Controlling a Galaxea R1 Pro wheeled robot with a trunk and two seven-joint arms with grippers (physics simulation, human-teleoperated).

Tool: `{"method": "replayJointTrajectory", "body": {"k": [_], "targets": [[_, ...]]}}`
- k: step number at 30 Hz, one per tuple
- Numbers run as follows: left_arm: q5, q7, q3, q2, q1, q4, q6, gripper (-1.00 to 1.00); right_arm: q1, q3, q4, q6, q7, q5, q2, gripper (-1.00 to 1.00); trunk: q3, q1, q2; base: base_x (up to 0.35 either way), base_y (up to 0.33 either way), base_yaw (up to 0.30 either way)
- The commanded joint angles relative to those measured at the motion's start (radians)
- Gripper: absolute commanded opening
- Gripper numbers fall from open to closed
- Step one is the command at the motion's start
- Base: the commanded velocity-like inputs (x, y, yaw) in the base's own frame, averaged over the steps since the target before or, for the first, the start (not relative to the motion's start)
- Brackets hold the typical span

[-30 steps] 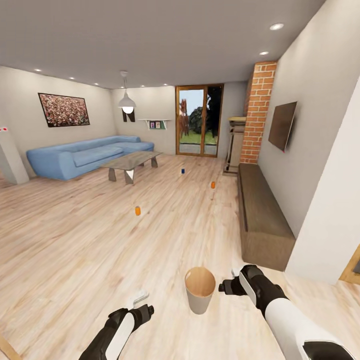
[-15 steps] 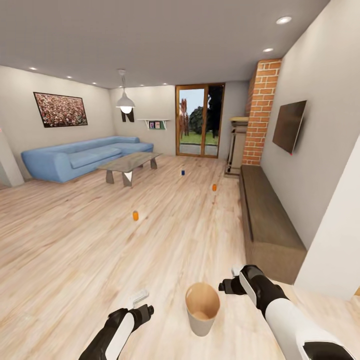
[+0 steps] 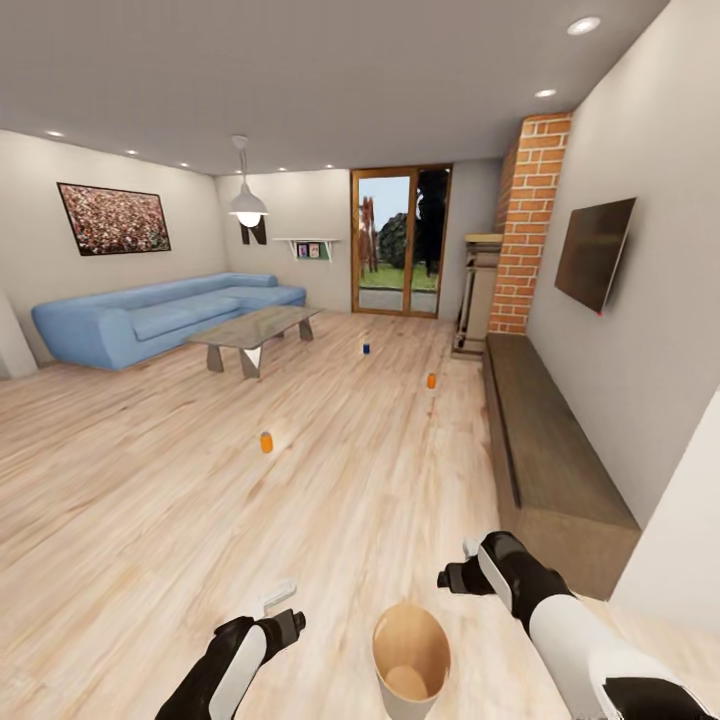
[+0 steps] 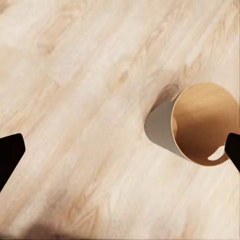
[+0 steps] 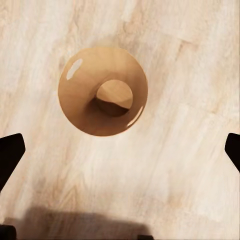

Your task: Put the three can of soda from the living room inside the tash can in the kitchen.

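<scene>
Between both arms, trash can [image 3: 410, 665]; cans [image 3: 266, 442] ahead.

Pale wood-plank floor [image 3: 150, 500], wall to wall. Standing on it, well apart: orange can [image 3: 266, 442] mid-floor; second orange can [image 3: 431, 381] nearer the right wall's low wooden bench [image 3: 545, 440]; dark blue can [image 3: 366, 348] farther back toward the glass-door end. Tash can [image 3: 410, 662] upright at near edge, tan inside, nothing in it.

Trash can [image 3: 411, 665] base cut off
</scene>
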Motion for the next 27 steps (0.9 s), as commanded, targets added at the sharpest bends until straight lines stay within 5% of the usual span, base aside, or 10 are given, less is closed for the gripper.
{"method": "replayJointTrajectory", "body": {"k": [1, 6, 8, 16, 20, 27], "targets": [[0.0, -0.001, 0.0, 0.0, 0.0, 0.0, 0.001, 1.0, -0.003, 0.0, 0.007, 0.0, 0.0, 0.0, 0.0, 1.0, 0.0, 0.0, 0.0, 0.345, 0.0, 0.0], [0.004, 0.001, 0.007, -0.001, 0.0, -0.007, 0.023, 1.0, -0.014, -0.001, 0.038, 0.001, -0.002, -0.001, 0.0, 1.0, 0.0, 0.0, 0.0, 0.134, 0.0, 0.0], [0.008, 0.002, 0.04, 0.002, -0.001, -0.008, 0.04, 1.0, -0.015, -0.002, 0.043, 0.001, -0.014, -0.001, 0.001, 1.0, 0.0, 0.0, 0.0, 0.035, 0.0, 0.0], [0.024, 0.001, 0.08, 0.018, -0.025, -0.011, 0.089, 1.0, -0.015, -0.011, 0.048, 0.001, -0.053, -0.018, 0.021, 1.0, -0.003, 0.004, -0.007, 0.01, 0.0, 0.0], [0.088, -0.001, 0.107, 0.02, -0.035, -0.011, 0.104, 1.0, -0.015, -0.032, 0.052, 0.002, -0.061, -0.028, 0.024, 1.0, -0.016, 0.019, -0.035, 0.001, 0.0, 0.0], [0.132, 0.004, 0.14, 0.018, -0.074, 0.001, 0.142, 1.0, -0.015, -0.038, 0.055, 0.002, -0.108, -0.026, 0.039, 1.0, -0.038, 0.046, -0.084, 0.0, 0.0, 0.0]]}}
